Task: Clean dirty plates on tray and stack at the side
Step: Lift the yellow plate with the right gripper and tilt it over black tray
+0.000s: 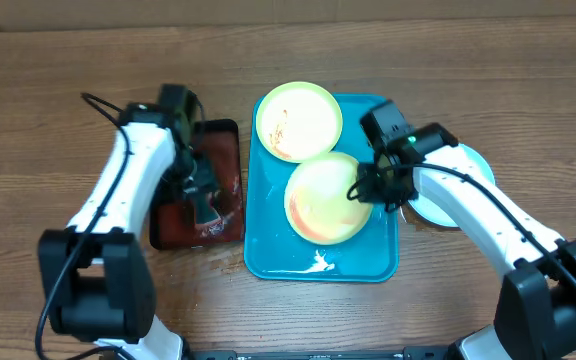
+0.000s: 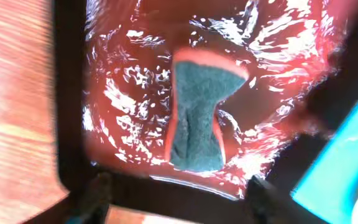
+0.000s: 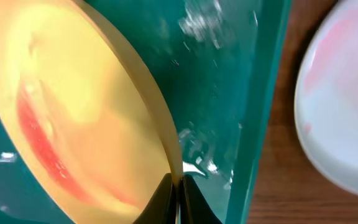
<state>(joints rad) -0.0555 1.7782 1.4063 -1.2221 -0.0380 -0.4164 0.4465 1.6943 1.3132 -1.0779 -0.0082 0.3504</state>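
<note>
Half raised off the tray [image 1: 268, 250] — pinches yellow plate [image 1: 318, 205] by its right rim in right gripper [image 3: 178, 190], hangs left gripper [image 2: 179, 202] wide over sponge [image 2: 197, 112] lying lengthwise ahead of the gap.

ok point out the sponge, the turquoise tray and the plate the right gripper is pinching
sponge [image 2: 197, 106]: left wrist view, green face
turquoise tray [image 1: 273, 252]: overhead view, bare floor by a corner
held yellow-green plate [image 1: 320, 205]: overhead view, centre

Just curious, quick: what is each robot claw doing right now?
Left gripper: open over the sponge, holding nothing.
Right gripper: closed on the rim of the yellow plate.
</note>
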